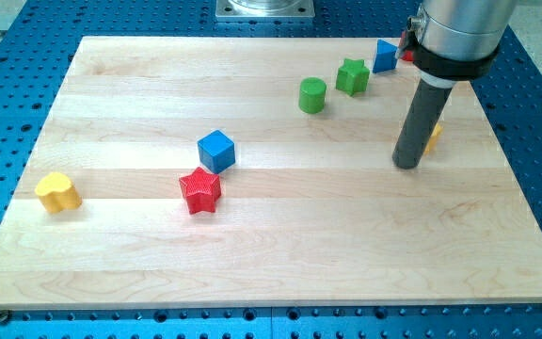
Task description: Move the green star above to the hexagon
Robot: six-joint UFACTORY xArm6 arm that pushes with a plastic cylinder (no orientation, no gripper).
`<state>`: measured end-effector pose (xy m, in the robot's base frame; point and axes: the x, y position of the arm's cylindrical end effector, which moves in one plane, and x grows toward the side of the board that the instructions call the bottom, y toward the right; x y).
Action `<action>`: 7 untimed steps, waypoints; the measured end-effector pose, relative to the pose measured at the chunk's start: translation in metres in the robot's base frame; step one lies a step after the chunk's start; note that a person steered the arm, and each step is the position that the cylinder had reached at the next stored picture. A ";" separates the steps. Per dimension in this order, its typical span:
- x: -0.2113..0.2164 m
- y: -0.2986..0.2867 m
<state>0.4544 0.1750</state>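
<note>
Now, my tip (406, 166) rests on the pale wooden table (271, 245), holding nothing.
Up and to the view's left, well apart, lies the green star-shaped block (352, 76); a yellow block (432, 137) peeks out just behind the rod.

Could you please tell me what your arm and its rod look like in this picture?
My arm ends in a shiny silver-grey cylindrical housing with a black band around its lower edge. Below it hangs a straight, dark grey round rod, plain and unmarked, down to my tip. A small red part shows beside the housing. No cables are visible.
</note>
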 end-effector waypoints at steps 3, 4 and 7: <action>-0.055 0.074; -0.139 0.117; -0.224 0.002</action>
<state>0.2304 0.1771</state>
